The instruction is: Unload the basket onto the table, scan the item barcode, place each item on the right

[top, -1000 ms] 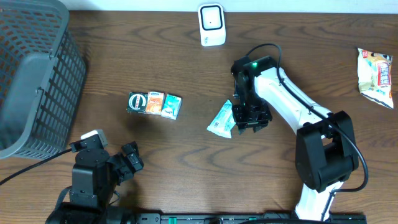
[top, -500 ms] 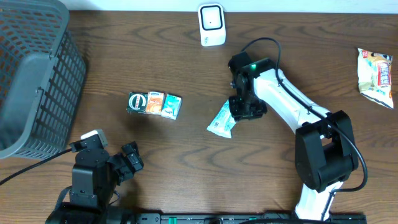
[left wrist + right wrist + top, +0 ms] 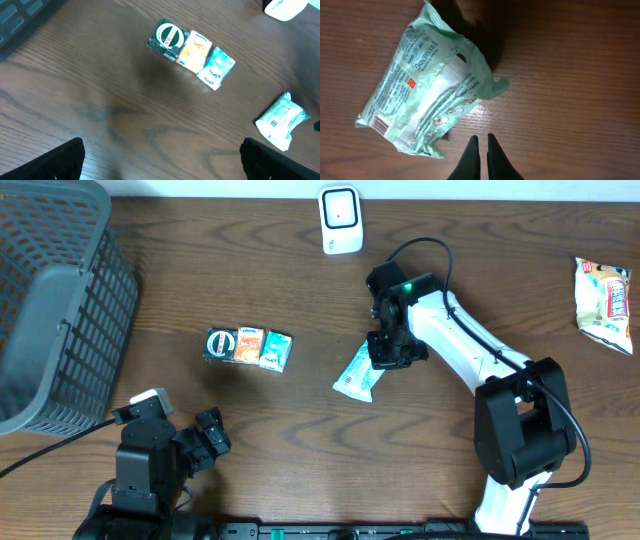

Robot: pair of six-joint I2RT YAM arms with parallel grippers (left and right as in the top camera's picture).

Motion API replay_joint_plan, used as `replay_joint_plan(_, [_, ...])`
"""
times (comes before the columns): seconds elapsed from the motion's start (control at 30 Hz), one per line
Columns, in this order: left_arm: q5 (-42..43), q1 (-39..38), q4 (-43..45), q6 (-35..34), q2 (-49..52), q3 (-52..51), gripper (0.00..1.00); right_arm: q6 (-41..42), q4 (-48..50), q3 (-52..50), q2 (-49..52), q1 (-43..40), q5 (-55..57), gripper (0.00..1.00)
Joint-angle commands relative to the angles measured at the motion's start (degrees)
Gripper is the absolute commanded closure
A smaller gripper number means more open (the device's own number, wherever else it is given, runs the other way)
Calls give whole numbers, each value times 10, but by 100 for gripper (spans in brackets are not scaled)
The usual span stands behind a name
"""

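Note:
The item is a pale green soft packet (image 3: pixel 357 374) lying flat on the wooden table; its barcode (image 3: pixel 381 123) faces up near one end. The packet (image 3: pixel 281 119) also shows at the right edge of the left wrist view. My right gripper (image 3: pixel 388 356) hovers at the packet's right edge. In the right wrist view its fingertips (image 3: pixel 481 137) are pressed together on nothing, just beside the packet (image 3: pixel 427 90). A white scanner (image 3: pixel 340 220) stands at the table's far edge. My left gripper (image 3: pixel 212 435) rests near the front left, and its jaws (image 3: pixel 162 160) stand wide open over bare wood.
A grey mesh basket (image 3: pixel 50 300) fills the far left corner. A three-pack of tissue packets (image 3: pixel 247 347) lies left of centre. A snack bag (image 3: pixel 603 302) lies at the far right edge.
My right gripper moved slightly up and left along the packet's edge and its jaws went from part open to shut, with nothing caught. The packet stayed put. The left arm has not moved.

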Motion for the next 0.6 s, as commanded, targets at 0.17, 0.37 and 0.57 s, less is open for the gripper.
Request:
replay_joint_plan(0.17, [-2, 1, 0, 1, -3, 1, 3, 6, 8, -32, 0, 1, 33, 99])
replay_joint_plan(0.37, [-2, 1, 0, 1, -3, 1, 3, 14, 43, -65, 0, 2, 29, 99])
replay_joint_plan(0.57, [-2, 1, 0, 1, -3, 1, 2, 19, 105, -75, 0, 2, 28, 99])
